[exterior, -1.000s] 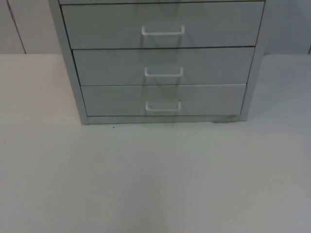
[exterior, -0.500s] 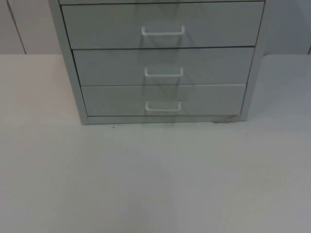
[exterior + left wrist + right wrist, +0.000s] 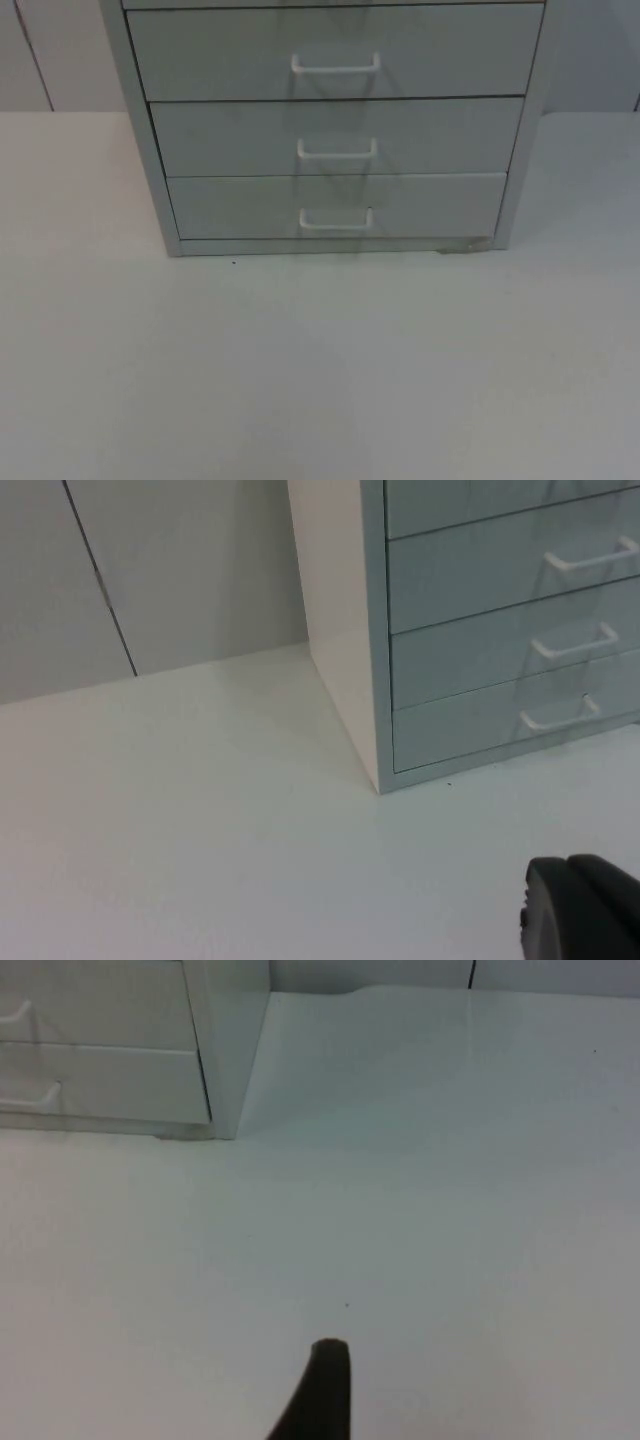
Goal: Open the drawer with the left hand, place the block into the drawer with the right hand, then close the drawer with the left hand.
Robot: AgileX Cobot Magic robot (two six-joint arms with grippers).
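Note:
A grey drawer cabinet (image 3: pixel 150 150) stands at the back of the white table. Its three fully visible drawers are all pushed in flush: the upper drawer (image 3: pixel 200 55), the middle drawer (image 3: pixel 220 135) and the bottom drawer (image 3: pixel 230 208). Each has a white handle, the bottom handle (image 3: pixel 335 222) being the lowest. In the left wrist view the cabinet (image 3: pixel 340 630) shows its left side and front, and my left gripper (image 3: pixel 582 912) waits above the table, off the cabinet's front left corner. My right gripper (image 3: pixel 322 1392) waits over the table to the right front of the cabinet (image 3: pixel 235 1050).
The white table (image 3: pixel 320 370) stretches wide in front of the cabinet. A grey partition wall (image 3: pixel 150 570) closes the back. A small scuff (image 3: pixel 470 244) marks the cabinet's front right foot.

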